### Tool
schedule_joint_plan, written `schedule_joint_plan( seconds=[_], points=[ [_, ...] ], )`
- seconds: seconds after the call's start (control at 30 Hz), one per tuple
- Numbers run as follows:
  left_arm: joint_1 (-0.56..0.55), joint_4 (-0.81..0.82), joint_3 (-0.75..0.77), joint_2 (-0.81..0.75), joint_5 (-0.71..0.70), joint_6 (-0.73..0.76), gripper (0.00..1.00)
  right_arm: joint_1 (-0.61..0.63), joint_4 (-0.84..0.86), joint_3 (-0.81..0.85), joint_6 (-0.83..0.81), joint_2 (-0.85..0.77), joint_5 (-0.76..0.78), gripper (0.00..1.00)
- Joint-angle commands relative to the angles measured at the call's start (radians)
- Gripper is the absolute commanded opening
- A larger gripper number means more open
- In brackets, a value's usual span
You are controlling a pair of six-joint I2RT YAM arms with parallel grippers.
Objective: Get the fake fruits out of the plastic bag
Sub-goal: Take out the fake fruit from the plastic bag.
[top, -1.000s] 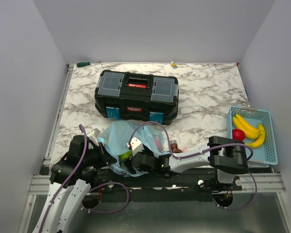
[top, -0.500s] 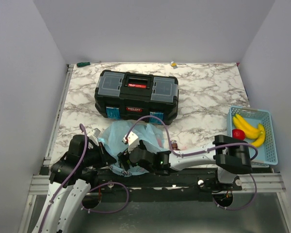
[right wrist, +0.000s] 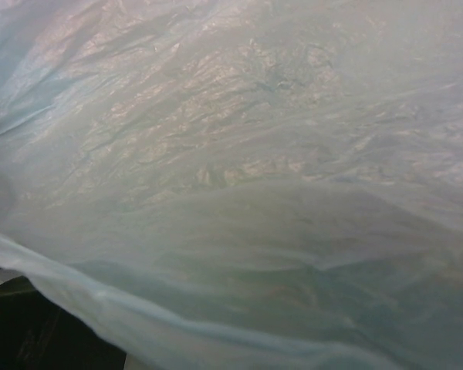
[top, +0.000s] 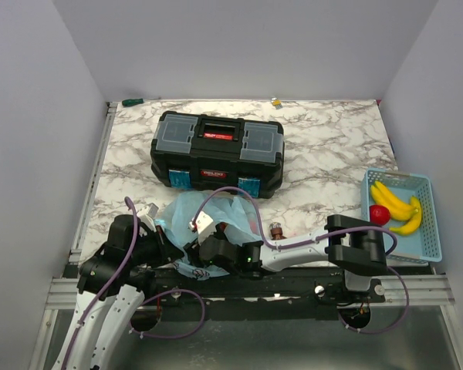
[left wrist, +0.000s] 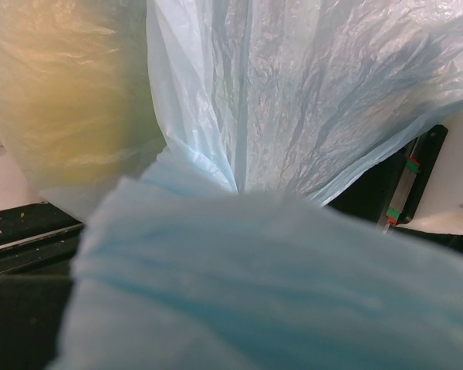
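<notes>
Both arms crouch low at plastic bag (top: 187, 208); left tool (top: 160, 231) pinches bag film, right tool (top: 201, 248) reaches inside, wrist bent left, state can't tell.

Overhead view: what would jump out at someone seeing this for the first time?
A black toolbox sits mid-table. A crumpled light-blue plastic bag lies at the table's near edge, with the left arm and right arm both at it. At far right, a blue basket holds bananas and a red fruit.

Unseen fingertips of left gripper (top: 160, 237), right gripper (top: 203, 248) (behind plastic bag (top: 187, 212))
</notes>
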Motion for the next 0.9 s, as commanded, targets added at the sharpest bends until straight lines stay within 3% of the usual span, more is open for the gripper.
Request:
schedule_joint_plan(
  seconds=[0.0,0.43,0.63,0.87],
  points=[
    [0.000,0.006,0.008,-0.015,-0.032,0.002,0.00,0.000,-0.040,0.024,-0.025,-0.012,0.057,0.53],
    [0.000,0.028,-0.009,-0.039,-0.045,-0.013,0.00,0.001,-0.108,-0.019,0.012,-0.299,0.029,0.20],
    [0.000,0.038,-0.015,-0.044,-0.049,-0.016,0.00,0.001,-0.046,-0.074,0.002,-0.434,-0.093,0.12],
    [0.000,0.045,-0.020,-0.094,-0.051,-0.024,0.00,0.001,-0.068,-0.029,0.006,-0.533,-0.155,0.05]
  ],
)
